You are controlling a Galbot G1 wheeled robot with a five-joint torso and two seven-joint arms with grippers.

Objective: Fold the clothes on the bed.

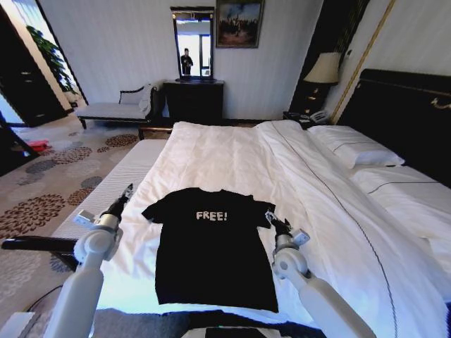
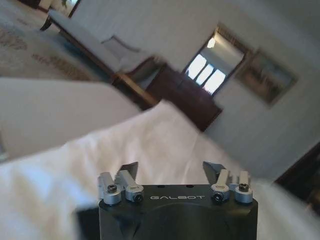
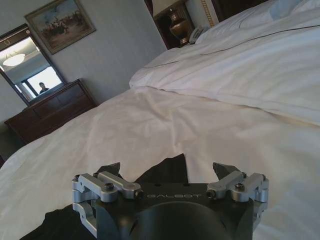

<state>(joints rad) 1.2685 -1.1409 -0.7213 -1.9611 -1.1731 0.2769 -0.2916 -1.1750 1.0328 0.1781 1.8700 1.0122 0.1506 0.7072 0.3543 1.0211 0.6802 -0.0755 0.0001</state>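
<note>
Black short-sleeved cotton T-shirt (image 1: 215, 246) with white "FREE!" lettering is what your fingers flank: your left gripper (image 1: 125, 193) hovers with its fingers (image 2: 126, 171) spread apart and holding nothing, just beside the shirt's left sleeve, and in the left wrist view nothing sits between them but white bedding. Your right gripper (image 1: 271, 219) is likewise released, its fingers (image 3: 224, 170) parted over the edge of the right sleeve, the dark cloth showing between them in the right wrist view without being pinched. Moving outward, the shirt lies flat and face up, fully spread, near the foot edge of the large bed with its white duvet (image 1: 232, 155), pillows and dark headboard off to your right. Judging by that, no fold has been made yet; every fold is left, and you appear to be lined up for a first grasp at the sleeves.
</note>
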